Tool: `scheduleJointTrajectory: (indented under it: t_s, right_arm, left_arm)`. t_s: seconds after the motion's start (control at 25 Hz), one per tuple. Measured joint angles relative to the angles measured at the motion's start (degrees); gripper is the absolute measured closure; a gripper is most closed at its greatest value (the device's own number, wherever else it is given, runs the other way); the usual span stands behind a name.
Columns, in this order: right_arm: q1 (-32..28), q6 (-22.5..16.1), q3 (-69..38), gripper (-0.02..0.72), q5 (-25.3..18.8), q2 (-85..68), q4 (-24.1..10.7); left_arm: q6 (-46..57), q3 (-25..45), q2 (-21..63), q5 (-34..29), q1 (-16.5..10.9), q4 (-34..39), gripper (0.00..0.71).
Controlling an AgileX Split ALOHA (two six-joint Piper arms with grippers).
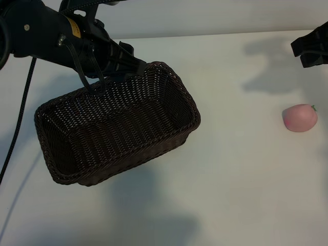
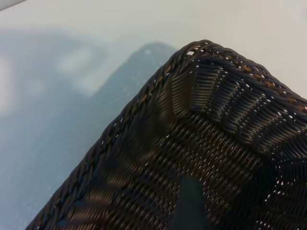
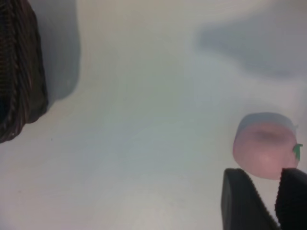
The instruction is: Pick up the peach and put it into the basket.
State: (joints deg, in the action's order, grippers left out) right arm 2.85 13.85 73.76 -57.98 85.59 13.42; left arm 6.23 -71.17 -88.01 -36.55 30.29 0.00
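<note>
The peach point(image 1: 300, 118), small and pale pink with a green stem, lies on the white table at the right. In the right wrist view the peach point(image 3: 264, 146) sits just beyond the fingertips of my right gripper point(image 3: 265, 176), whose jaws stand slightly apart with nothing between them. In the exterior view the right gripper point(image 1: 309, 48) hangs above and behind the peach. The dark woven basket point(image 1: 171, 82) sits at centre left. My left gripper point(image 1: 134, 62) is at its far rim, jaws wide, one finger point(image 2: 189, 206) over the weave inside. The basket's corner rim point(image 2: 204, 45) fills that view.
The left arm point(image 1: 46, 33) and its cables point(image 1: 87, 72) reach over the basket's far side. A black cable point(image 1: 20, 107) hangs down at the left edge. Bare white table point(image 1: 241, 169) lies between the basket and the peach.
</note>
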Motion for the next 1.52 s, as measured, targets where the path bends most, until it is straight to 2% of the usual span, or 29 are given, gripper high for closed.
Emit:
scheduleJointTrajectory:
  t_s: [1.04, 1.16, 1.2, 1.24, 1.28, 1.4, 1.52]
  right_arm:
    - [0.00, 0.00, 0.00, 0.469, 0.00, 0.00, 0.00]
    - [0.00, 0.00, 0.00, 0.469, 0.00, 0.00, 0.00]
    - [0.00, 0.00, 0.00, 0.469, 0.00, 0.00, 0.00]
    - [0.00, 0.00, 0.00, 0.469, 0.00, 0.00, 0.00]
    - [0.00, 0.00, 0.00, 0.469, 0.00, 0.00, 0.00]
    - [0.00, 0.00, 0.00, 0.469, 0.00, 0.00, 0.00]
    - [0.00, 0.00, 0.00, 0.467, 0.00, 0.00, 0.00]
  left_arm:
    - [0.07, 0.00, 0.00, 1.41, 0.00, 0.00, 0.118]
    - [1.84, -0.11, 0.37, -2.54, -0.29, 0.32, 0.118]
    - [3.34, -0.11, 0.84, -5.63, -0.54, 1.57, 0.118]
    - [7.45, -0.11, 2.54, -11.25, -1.42, 5.48, 0.118]
    - [10.35, 0.21, 3.74, -13.31, -1.95, 7.89, 0.118]
    - [19.58, 2.85, 10.47, -16.15, -2.84, 14.63, 0.118]
    - [26.94, 8.24, 18.00, -17.01, -2.84, 17.41, 0.118]
